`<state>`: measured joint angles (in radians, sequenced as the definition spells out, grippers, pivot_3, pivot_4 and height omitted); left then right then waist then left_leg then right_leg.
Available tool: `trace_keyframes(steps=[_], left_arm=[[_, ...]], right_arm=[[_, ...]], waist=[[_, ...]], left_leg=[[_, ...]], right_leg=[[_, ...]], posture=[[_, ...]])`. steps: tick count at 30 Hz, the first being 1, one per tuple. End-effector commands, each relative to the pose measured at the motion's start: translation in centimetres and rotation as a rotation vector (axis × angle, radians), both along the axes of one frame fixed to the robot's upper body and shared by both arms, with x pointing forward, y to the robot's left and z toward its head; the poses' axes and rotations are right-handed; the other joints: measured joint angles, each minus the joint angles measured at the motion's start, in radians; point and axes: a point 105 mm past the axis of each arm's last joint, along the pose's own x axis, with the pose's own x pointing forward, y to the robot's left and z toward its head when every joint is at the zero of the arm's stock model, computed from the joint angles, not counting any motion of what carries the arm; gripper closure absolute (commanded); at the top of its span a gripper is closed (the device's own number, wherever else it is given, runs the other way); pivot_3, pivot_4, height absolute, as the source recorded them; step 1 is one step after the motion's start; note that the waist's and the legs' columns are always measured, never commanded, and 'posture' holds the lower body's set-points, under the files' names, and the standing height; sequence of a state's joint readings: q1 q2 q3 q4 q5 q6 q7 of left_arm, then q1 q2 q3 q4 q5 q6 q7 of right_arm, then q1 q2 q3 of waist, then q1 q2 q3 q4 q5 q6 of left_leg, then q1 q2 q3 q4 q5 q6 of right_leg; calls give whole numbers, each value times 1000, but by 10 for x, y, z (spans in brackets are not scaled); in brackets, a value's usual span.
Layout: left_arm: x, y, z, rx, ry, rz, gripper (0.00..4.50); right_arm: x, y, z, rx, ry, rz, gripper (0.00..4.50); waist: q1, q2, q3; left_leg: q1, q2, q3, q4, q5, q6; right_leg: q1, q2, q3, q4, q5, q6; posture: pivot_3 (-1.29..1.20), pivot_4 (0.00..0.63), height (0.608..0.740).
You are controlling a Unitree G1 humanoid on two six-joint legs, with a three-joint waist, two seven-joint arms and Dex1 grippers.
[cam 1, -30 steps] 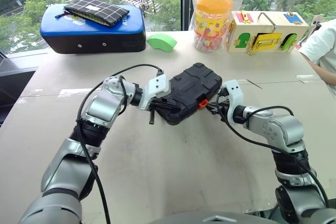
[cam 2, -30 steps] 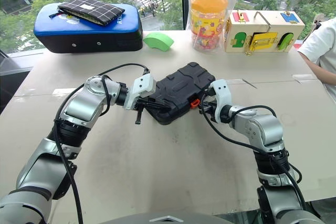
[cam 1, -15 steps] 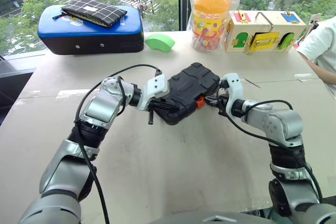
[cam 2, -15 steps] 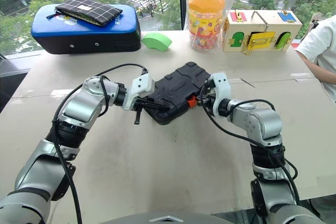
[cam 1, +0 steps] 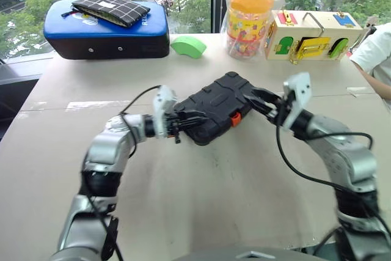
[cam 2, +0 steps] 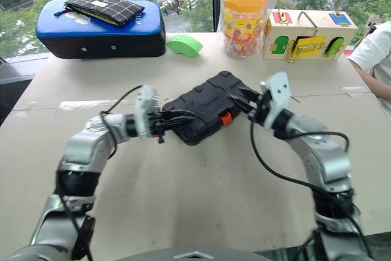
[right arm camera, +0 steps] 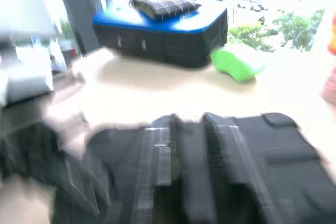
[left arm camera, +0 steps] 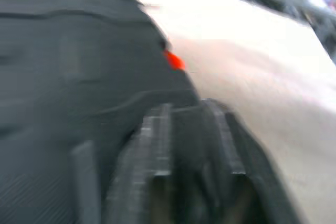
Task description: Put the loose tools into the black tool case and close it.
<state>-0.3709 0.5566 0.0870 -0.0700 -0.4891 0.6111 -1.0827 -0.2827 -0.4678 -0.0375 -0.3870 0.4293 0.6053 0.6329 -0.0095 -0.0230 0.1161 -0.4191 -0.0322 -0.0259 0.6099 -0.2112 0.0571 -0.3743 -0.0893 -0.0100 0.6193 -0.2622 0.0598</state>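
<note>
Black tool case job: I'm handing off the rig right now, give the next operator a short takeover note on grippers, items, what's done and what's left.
Left gripper: at the near-left end of the black tool case; whether it is gripping is unclear.
Right gripper: raised at the case's right side, fingers pointing toward it; open or shut is unclear.
Case: lies shut on the table, lid down, orange latch facing the robot.
Done: no loose tools are left on the table, so loading and closing look complete.
Left: check that the latch is snapped, then pull both arms clear.
</note>
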Motion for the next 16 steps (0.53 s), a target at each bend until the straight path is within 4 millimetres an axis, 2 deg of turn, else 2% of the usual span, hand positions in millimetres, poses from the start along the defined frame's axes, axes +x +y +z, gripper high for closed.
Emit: trace_keyframes(steps=[1,4,7,11,13,16], left_arm=[[-29,17,12,-32,-14,33,1532],[-51,36,4,-1,33,72,132],[-75,60,-8,59,83,117,54],[-104,85,-24,156,146,170,54],[-112,89,-26,168,159,175,54],[-114,87,-27,132,166,179,54]], right_arm=[[-24,-33,9,-110,-60,57,1466],[-46,-67,-2,-190,1,69,62],[-71,-97,-4,-222,34,61,19],[-99,-124,-7,-271,49,36,19],[-107,-134,-8,-303,35,12,19],[-110,-136,-11,-305,47,-2,19]], waist=[[0,5,4],[4,4,4],[8,5,4],[17,5,5],[23,7,6],[28,8,6]], left_leg=[[0,0,1,-1,0,0],[3,2,0,-2,0,0],[5,3,0,-2,0,0],[4,3,1,-3,-3,-3],[4,3,2,-3,-4,-3],[4,3,3,-3,-4,-4]], right_leg=[[1,0,0,-3,0,0],[4,0,-2,-4,-2,-3],[6,0,-2,-5,-2,-4],[8,-1,-2,-13,-2,-4],[8,-3,-2,-13,-2,-4],[8,-3,-2,-13,-2,-4]], posture=[[0,150,740],[0,150,740],[0,150,740],[0,150,740],[0,150,740],[0,150,740]])
